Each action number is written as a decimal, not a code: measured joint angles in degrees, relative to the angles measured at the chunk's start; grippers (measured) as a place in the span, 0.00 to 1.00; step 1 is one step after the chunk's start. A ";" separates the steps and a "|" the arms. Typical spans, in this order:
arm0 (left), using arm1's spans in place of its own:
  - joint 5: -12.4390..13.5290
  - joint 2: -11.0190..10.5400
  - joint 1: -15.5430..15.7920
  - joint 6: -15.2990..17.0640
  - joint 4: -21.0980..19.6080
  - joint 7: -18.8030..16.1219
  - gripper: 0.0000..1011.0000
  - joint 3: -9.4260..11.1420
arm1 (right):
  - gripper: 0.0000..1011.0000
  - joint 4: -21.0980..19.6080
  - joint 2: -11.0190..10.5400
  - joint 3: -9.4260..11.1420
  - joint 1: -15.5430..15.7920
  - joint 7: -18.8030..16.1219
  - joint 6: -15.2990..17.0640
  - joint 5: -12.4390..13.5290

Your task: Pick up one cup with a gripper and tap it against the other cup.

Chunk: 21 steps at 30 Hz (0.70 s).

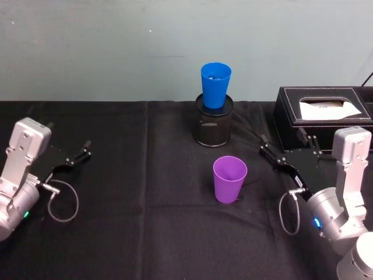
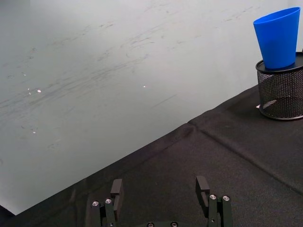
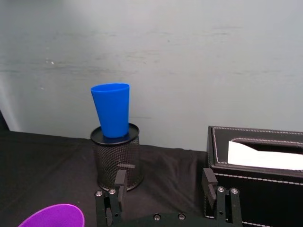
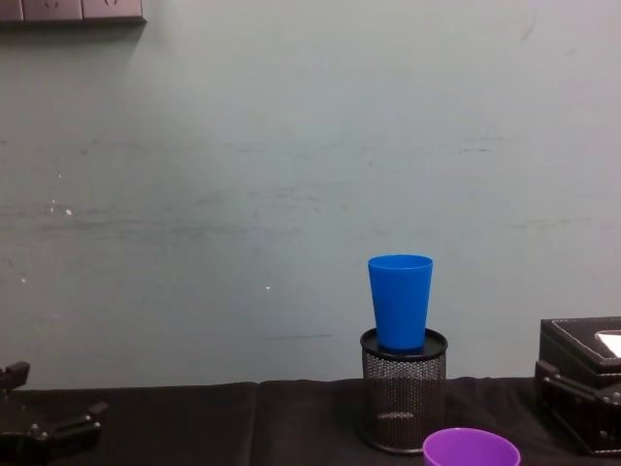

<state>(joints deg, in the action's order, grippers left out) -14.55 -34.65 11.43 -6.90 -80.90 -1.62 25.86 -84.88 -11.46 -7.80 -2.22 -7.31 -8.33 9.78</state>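
Currently: purple cup (image 1: pixel 229 179) frame centre, ungrasped | blue cup (image 1: pixel 215 85) untapped | right gripper (image 1: pixel 282 153) spread wide, empty | pick pending.

The left tool (image 1: pixel 78 156) rests low at the left with its fingers apart. The right tool (image 1: pixel 287 153) sits low at the right, fingers also spread
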 joint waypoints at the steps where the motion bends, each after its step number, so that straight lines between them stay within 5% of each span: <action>1: 0.00 0.00 0.00 0.00 0.00 0.00 0.99 0.00 | 0.99 0.14 0.14 0.07 -0.01 0.13 0.00 -0.25; 21: 0.00 0.00 0.00 0.00 0.00 0.00 0.99 0.00 | 0.99 1.04 0.78 0.76 -0.12 -0.95 -0.36 -0.19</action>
<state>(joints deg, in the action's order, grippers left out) -14.55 -34.64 11.43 -6.90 -80.90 -1.62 25.86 -83.83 -10.68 -7.03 -2.35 -8.26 -8.68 9.59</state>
